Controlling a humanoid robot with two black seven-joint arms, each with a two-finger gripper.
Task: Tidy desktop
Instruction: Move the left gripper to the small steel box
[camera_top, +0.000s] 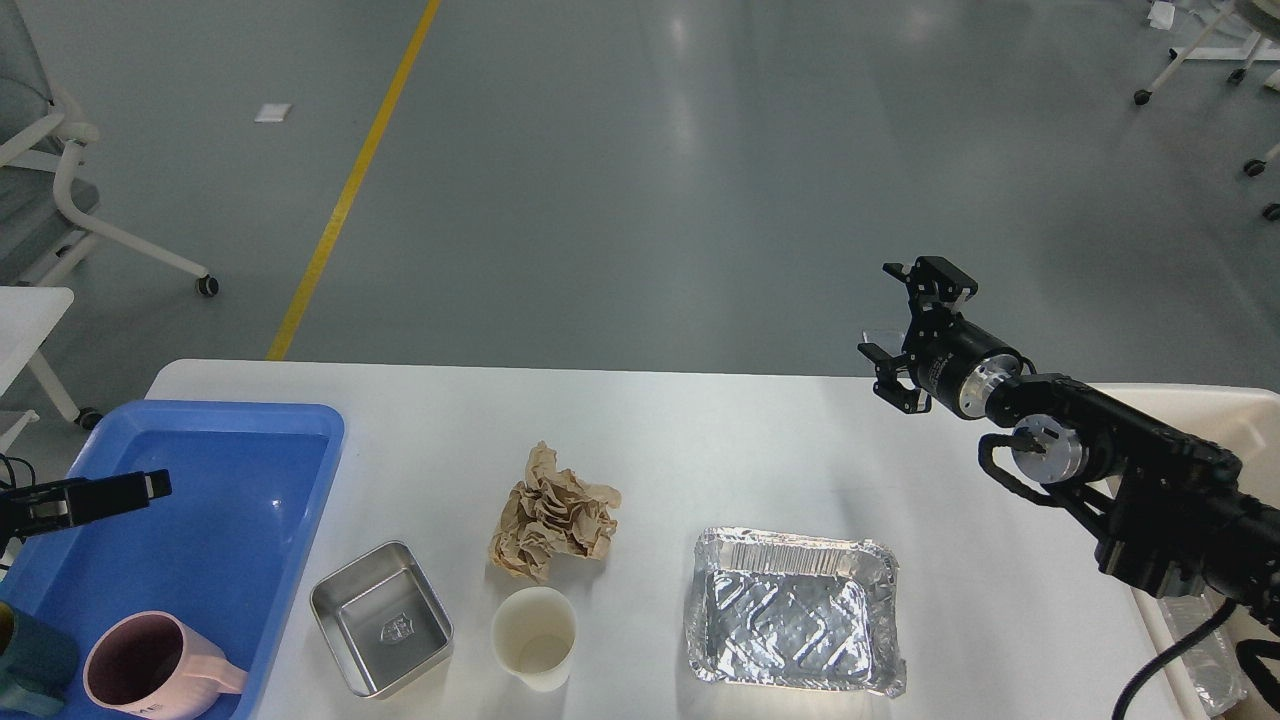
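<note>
The white desktop (700, 440) holds a crumpled brown paper (553, 515), a small steel dish (382, 618), a paper cup (534, 637) and an empty foil tray (795, 610). My right gripper (905, 325) is open and empty, held above the desktop's far right edge, well clear of the foil tray. My left gripper (130, 490) reaches in from the left edge over the blue tray (250, 480). It shows as one dark bar, and its fingers cannot be told apart.
The blue tray holds a pink mug (150, 670) and a teal cup (30, 665) at its near end. A cream bin (1210, 405) stands at the desktop's right side under my right arm. A chair (60, 190) and another table stand on the floor at left.
</note>
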